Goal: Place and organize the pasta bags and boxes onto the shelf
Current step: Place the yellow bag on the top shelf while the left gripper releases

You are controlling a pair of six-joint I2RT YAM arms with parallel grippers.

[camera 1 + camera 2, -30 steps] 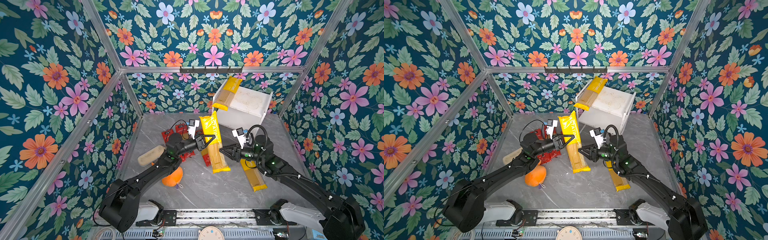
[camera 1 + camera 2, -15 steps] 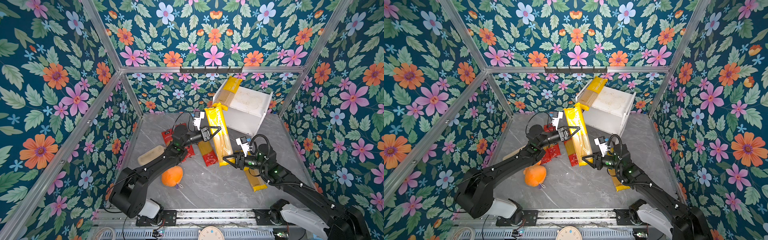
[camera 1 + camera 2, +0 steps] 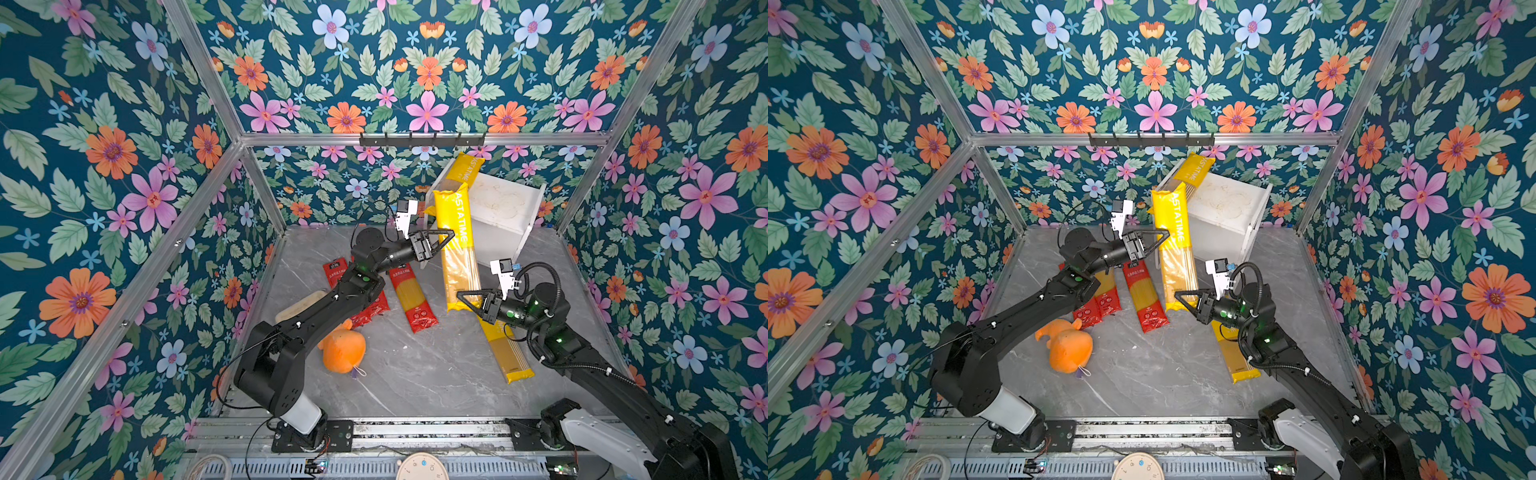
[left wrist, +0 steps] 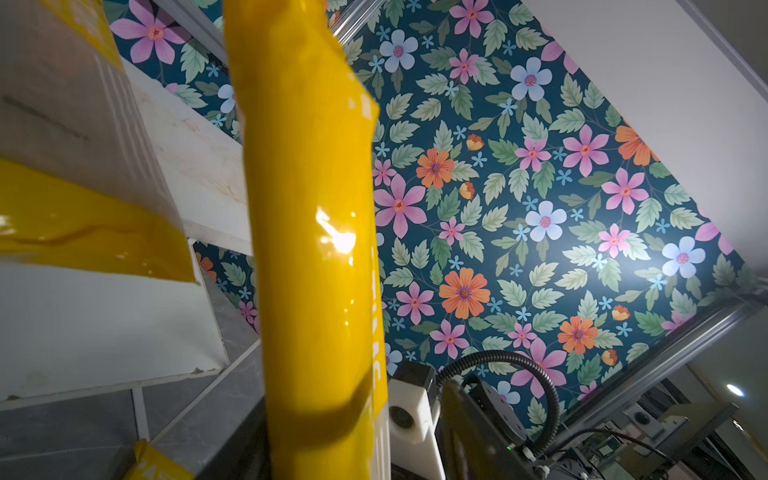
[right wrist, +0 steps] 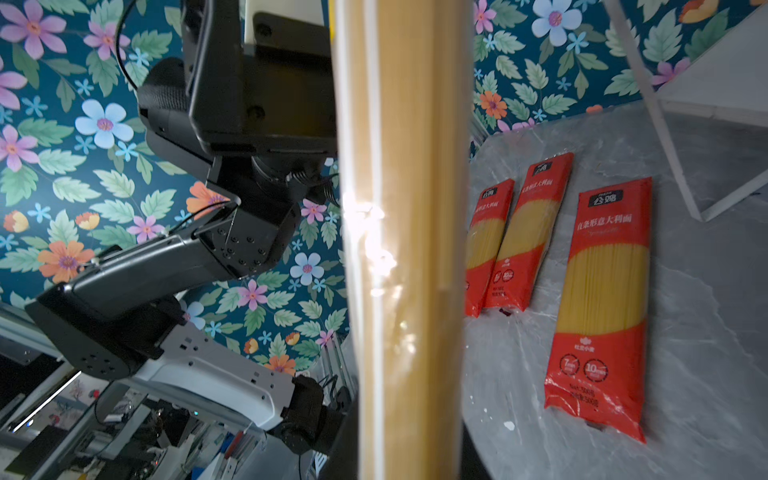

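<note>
Yellow pack [image 3: 457,249], both top views: held up tall beside shelf [image 3: 511,203], likely next to go up. Right end effector [image 3: 467,303] pinched low end; left end effector [image 3: 441,242] beside it, grip unclear. Left wrist: pack [image 4: 311,249] near shelf board. Right wrist: three red packs [image 5: 602,291] lay on counter [image 5: 706,332].

We see dark blue walls [image 3: 124,166] with pink, orange and pale blue flowers and green leaves. The worktop [image 3: 415,374] is grey with white veins. The shelf [image 3: 507,203] is white with brown stains. One shiny yellow pack [image 3: 459,257] has white letters. Three red packs [image 5: 602,291] show yellow noodles inside. The toy [image 3: 343,351] is orange.
</note>
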